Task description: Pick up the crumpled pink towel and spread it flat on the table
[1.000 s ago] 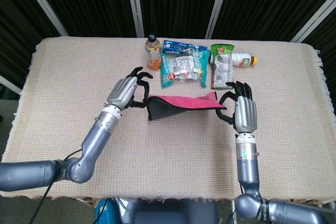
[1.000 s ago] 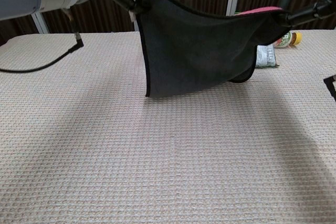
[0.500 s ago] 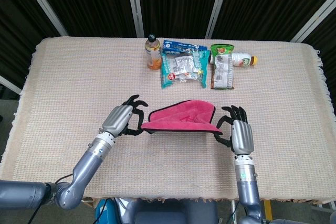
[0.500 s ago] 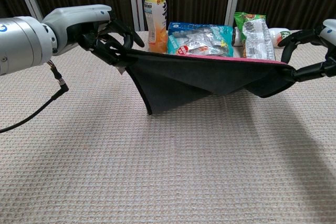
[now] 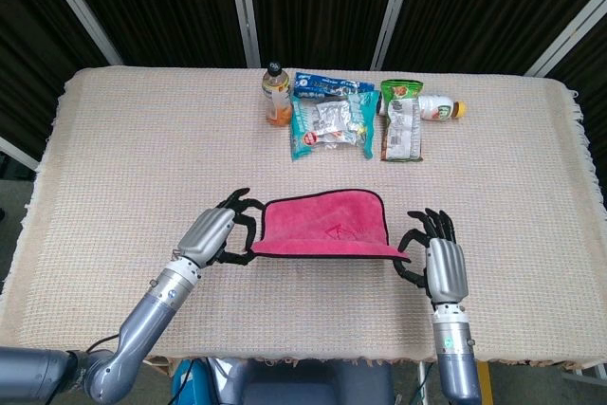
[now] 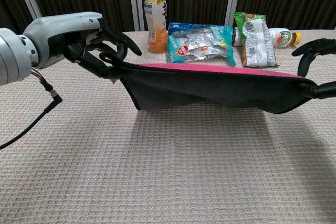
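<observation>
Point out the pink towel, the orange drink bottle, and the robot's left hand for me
pink towel (image 5: 327,231), head view, middle of its pink top face.
orange drink bottle (image 6: 154,17), chest view, its label area.
left hand (image 5: 213,231), head view, back of the hand, holding the towel's corner.

The pink towel (image 5: 327,232), pinched at its corners, has been drawn nearer the robot by the left hand (image 5: 211,234) and right hand (image 5: 442,264), lowered, and stretched flatter between them, pink side up.
</observation>
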